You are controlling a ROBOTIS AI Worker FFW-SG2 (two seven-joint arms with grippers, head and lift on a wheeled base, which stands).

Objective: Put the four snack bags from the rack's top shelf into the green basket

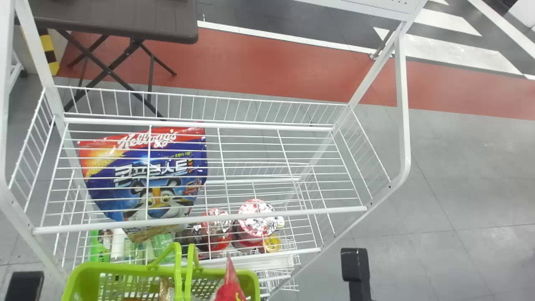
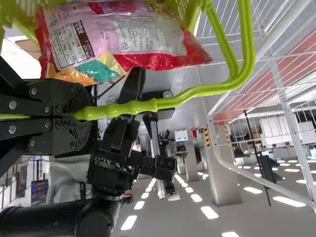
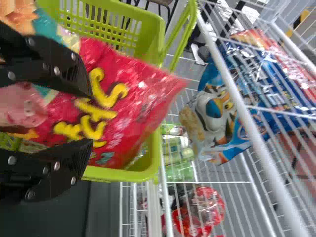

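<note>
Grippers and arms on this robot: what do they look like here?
The left gripper and right gripper are black, with flat fingers dotted with round silvery screw heads; the left one's fingers show fine ridges near the tips. The right arm is black, with rounded housings and a pale silvery band.

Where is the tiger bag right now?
In the head view, the tiger bag is at the left end of the white rack, just beyond the green basket.

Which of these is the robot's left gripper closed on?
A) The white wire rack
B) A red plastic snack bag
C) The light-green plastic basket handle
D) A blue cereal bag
C: in the left wrist view, the left gripper's black fingers close around the light-green plastic basket handle.
</note>
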